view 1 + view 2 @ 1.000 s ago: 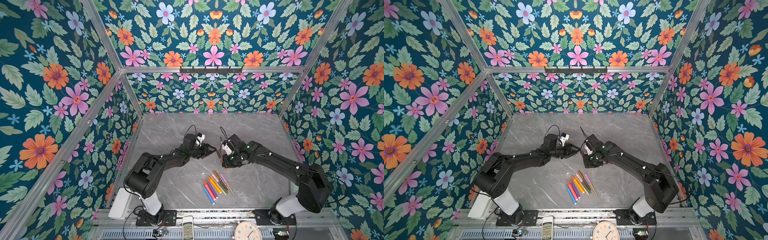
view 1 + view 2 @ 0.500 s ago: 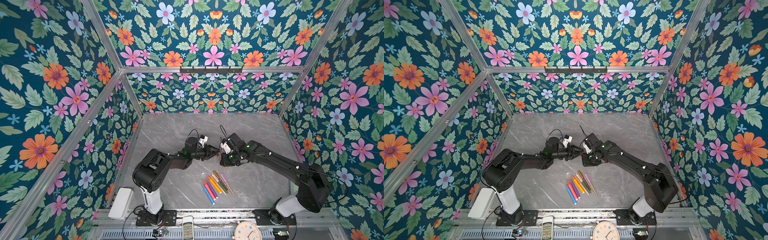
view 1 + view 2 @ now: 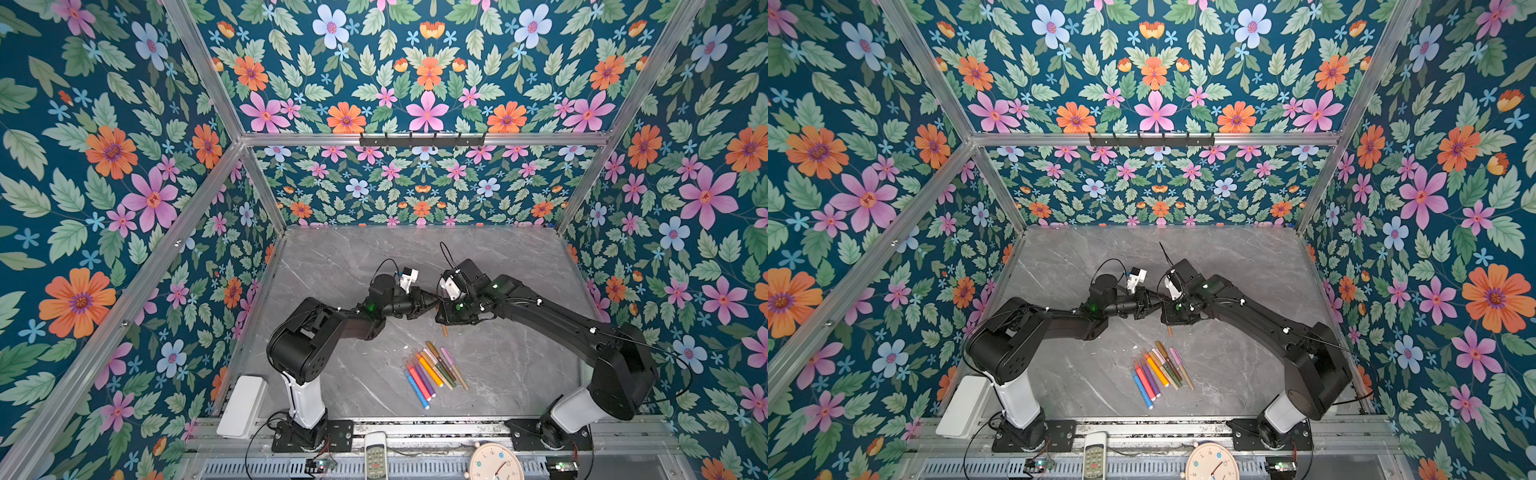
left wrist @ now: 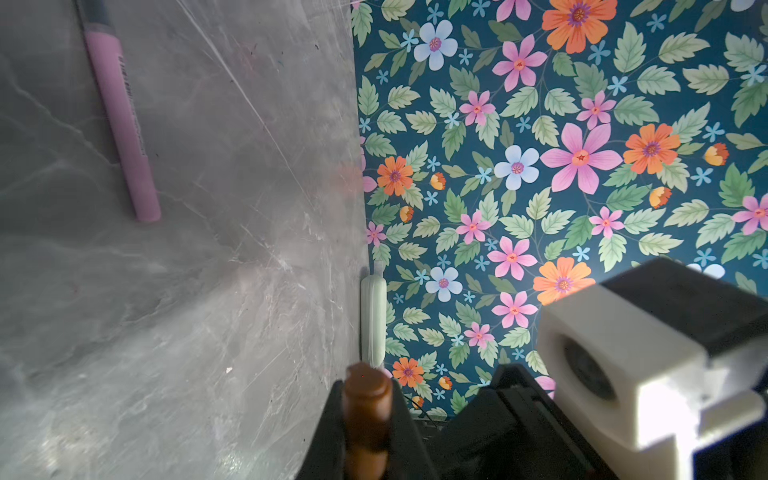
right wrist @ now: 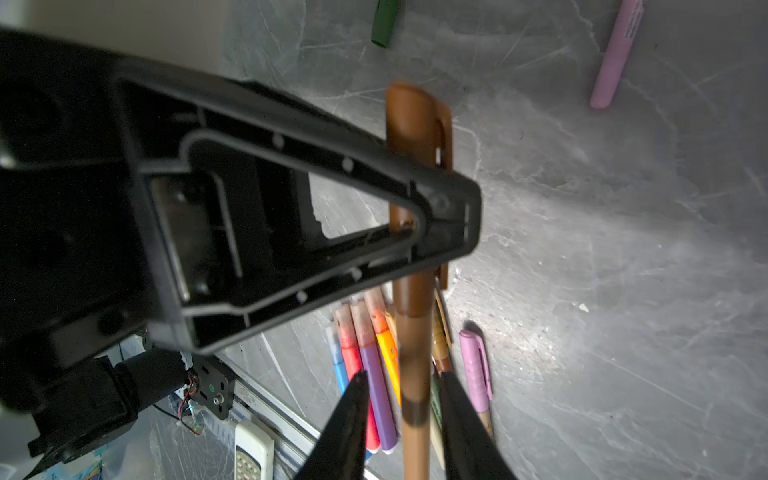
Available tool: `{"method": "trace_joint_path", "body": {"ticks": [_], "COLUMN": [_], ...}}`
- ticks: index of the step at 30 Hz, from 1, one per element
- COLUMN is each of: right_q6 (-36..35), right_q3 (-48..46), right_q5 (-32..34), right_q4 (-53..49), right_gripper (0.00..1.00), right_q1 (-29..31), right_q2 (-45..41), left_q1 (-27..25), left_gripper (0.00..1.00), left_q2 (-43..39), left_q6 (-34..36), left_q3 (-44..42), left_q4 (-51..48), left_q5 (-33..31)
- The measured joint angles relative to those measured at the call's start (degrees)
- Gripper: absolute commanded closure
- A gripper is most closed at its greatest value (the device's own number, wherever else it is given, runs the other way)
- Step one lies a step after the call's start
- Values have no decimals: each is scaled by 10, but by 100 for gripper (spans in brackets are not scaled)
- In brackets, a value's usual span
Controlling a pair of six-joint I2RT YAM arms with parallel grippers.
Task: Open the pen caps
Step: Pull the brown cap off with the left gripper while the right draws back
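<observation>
Left gripper [image 4: 366, 409] clamped on brown cap [image 5: 415, 124], mid-air over the middle of the table [image 3: 353, 257]. Right gripper [image 5: 404, 376] jaws slightly parted, brown pen [image 5: 415, 357] barrel between them with gaps on both sides. Row of pens [image 3: 432, 370] lies near the front edge.

You had the upper half of the grey table [image 3: 374, 253] bare in both top views, from the back wall down to the arms. Across the middle your way was barred. The left arm [image 3: 332, 324] and right arm [image 3: 552, 316] met at centre, the left gripper [image 3: 430, 298] clamped on the brown cap [image 4: 368, 399]. The right gripper [image 5: 404, 375] stood loosely astride the brown pen [image 5: 413, 340], with a narrow gap on each side. Below centre a row of pens [image 3: 434, 372] lay side by side, bare table left and right of it. A pink pen [image 4: 120, 116] and a green cap [image 5: 384, 23] lay loose, well apart from that row.
</observation>
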Motion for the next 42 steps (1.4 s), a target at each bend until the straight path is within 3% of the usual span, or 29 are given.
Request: {"method": "trace_joint_path", "body": {"ticks": [5,9,14,18,22,26,31,37,42], "right_q6": [4,4,9,32,46,58,43,26,26], "right_q3": [7,7,-21,-57,-105,-119,-118,-138,-183], "right_q5": [-4,-12,-17,13,-9,2,-7,-5,23], "right_q4": [2,4,36,121,75,59,65,109,172], "right_gripper": [73,100,100,100,100,100,100,100,100], "right_q1": [0,-2,2,28,55,38,-19,-101,-125], "right_q2": [17,24,13,-8,-21,-34,-32,-26,-34], "left_q1": [0,0,17,59,110,106,112,115,128], "left_gripper": [100,100,100,100,100,100,100,100,100], "left_q2": [-1,-4,-5,-8,-14,-55,-84,-56,-19], "left_q6": [-5,-12,-11,-5,7,81,218,377,455], "left_q3": [-1,-3,-1,15,47,62,108,196,237], "left_q4": [11,11,-4,-26,-59,-155,-350,-562,-656], "left_q5": [0,0,16,75,20,-2,-67,-140,-193]}}
